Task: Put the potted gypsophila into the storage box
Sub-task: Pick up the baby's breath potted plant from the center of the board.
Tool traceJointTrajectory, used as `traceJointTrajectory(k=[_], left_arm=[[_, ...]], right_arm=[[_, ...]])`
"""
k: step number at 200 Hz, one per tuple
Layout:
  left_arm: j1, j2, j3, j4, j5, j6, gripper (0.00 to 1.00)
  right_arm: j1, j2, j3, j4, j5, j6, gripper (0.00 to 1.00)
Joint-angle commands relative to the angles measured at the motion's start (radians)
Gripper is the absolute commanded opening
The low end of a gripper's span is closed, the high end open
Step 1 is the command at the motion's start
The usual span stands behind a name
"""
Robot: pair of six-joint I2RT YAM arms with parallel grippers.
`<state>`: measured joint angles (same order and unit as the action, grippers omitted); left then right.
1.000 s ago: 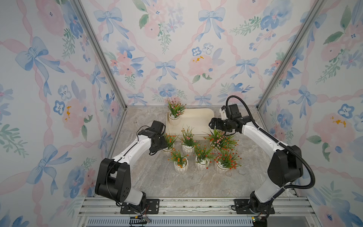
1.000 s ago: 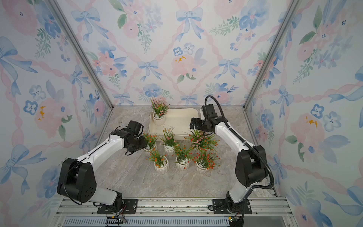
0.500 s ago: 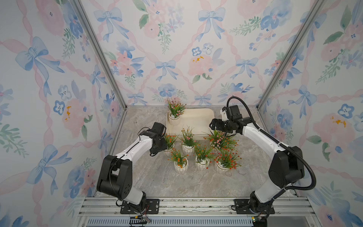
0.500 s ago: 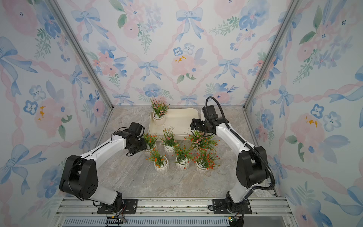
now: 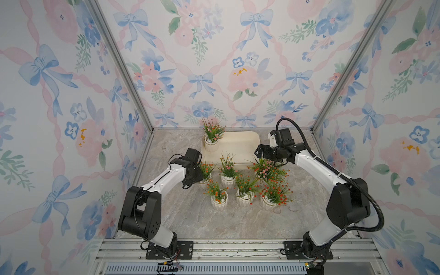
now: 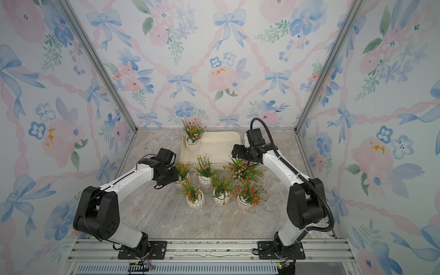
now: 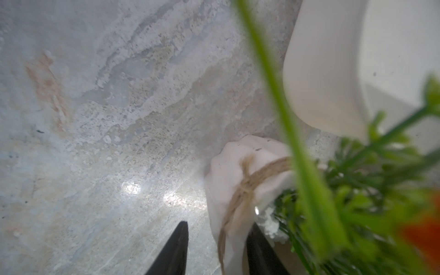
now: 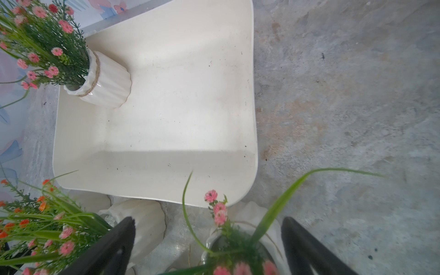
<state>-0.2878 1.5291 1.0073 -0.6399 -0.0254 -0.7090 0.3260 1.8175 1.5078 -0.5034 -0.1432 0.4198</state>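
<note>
The cream storage box lies at the back, and one potted gypsophila with pink blossoms stands in its far left corner. Several more pots stand in front of it. My left gripper straddles the rim of the orange-flowered pot nearest the left wall. One finger is inside the rim, the other outside with a gap to the wall. My right gripper is open wide above a pink-flowered pot.
Other pots crowd close by, with sprigs overlapping. The floral side walls stand near both arms. Bare marble floor stretches in front of the pots.
My left gripper's jaws have narrowed around the orange-flowered pot's rim and the left arm has edged towards it. The right arm has hardly moved.
</note>
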Motion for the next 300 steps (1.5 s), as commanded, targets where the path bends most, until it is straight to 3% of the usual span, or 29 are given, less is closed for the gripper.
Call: traceJointTrajectory(k=[1, 89, 247, 300], left_arm=[[-0.005, 0.014, -0.013, -0.014, -0.009, 0.003, 0.38], [-0.017, 0.029, -0.009, -0.014, -0.009, -0.001, 0.25], [-0.022, 0.021, -0.013, -0.022, 0.024, 0.032, 0.15], [-0.022, 0.004, -0.021, -0.023, 0.025, 0.034, 0.03]], right_arm=[[-0.007, -0.009, -0.018, 0.004, -0.007, 0.016, 0.97], [-0.012, -0.005, -0.023, 0.002, -0.014, 0.012, 0.97], [-0.018, -0.005, -0.032, 0.007, -0.029, 0.019, 0.97], [-0.019, -0.003, -0.031, 0.006, -0.03, 0.018, 0.97]])
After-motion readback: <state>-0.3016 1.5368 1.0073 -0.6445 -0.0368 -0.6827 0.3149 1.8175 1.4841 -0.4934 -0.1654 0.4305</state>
